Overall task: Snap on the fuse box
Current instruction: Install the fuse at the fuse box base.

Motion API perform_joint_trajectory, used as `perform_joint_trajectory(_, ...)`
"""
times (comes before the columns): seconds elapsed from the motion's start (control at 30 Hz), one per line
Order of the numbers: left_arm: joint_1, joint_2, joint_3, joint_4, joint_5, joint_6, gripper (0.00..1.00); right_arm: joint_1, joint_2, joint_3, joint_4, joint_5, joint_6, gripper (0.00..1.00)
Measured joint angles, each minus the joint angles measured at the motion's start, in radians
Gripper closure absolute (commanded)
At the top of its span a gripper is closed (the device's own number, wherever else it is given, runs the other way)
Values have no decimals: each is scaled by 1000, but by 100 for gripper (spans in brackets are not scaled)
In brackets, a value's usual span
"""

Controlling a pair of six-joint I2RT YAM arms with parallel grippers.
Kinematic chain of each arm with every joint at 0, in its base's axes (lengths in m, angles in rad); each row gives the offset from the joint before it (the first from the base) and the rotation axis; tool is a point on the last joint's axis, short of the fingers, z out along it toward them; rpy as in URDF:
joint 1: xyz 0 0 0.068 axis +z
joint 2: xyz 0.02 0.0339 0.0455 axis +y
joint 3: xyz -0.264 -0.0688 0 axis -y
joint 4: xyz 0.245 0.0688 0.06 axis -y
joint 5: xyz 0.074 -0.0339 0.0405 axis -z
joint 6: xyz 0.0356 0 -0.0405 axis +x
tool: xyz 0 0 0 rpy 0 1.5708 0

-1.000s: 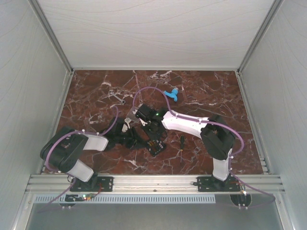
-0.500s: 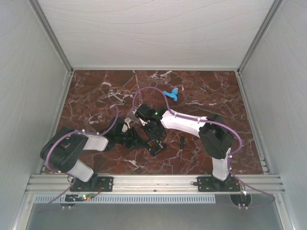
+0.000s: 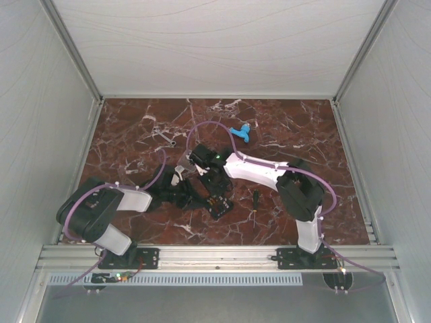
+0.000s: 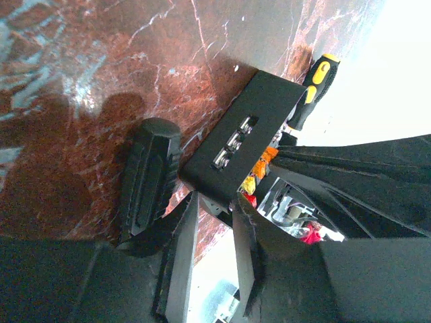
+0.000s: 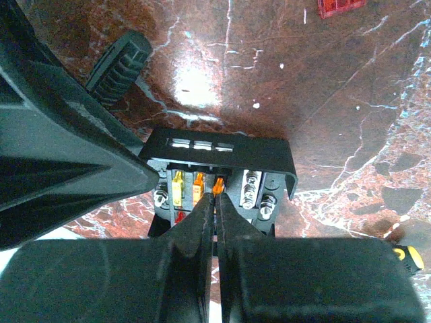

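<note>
The fuse box [image 3: 217,204] is a small black tray that lies on the marble between both arms. Its open face shows yellow and orange fuses [image 5: 178,185] and metal screws [image 5: 250,185]. My left gripper [image 4: 215,198] is partly open around a corner of the fuse box [image 4: 246,138], one finger [image 4: 182,249] on each side of its edge. My right gripper [image 5: 217,196] is shut, and its tips touch an orange fuse [image 5: 217,186] seated in the box. Whether that fuse is pinched does not show.
A yellow-and-black screwdriver [image 3: 255,200] lies just right of the box. A black ribbed handle [image 4: 148,175] lies against its other side. A red fuse [image 5: 340,7], a blue plastic piece [image 3: 240,132] and a small wrench [image 3: 163,136] lie farther back. Walls enclose the marble.
The right arm has moved down slightly over the box and its jaws have closed slightly more. The left arm and the box have stayed still.
</note>
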Motion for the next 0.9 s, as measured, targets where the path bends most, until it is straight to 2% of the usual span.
perform_joint_trajectory(0.6, -1, 0, 0, 0, 0, 0, 73, -16, 40, 38, -27, -6, 32, 100)
perform_joint_trajectory(0.8, -2, 0, 0, 0, -2, 0, 73, 4, -16, 4, 14, 25, 27, 100)
perform_joint_trajectory(0.9, -2, 0, 0, 0, -2, 0, 73, 15, -40, -18, 38, 35, 24, 95)
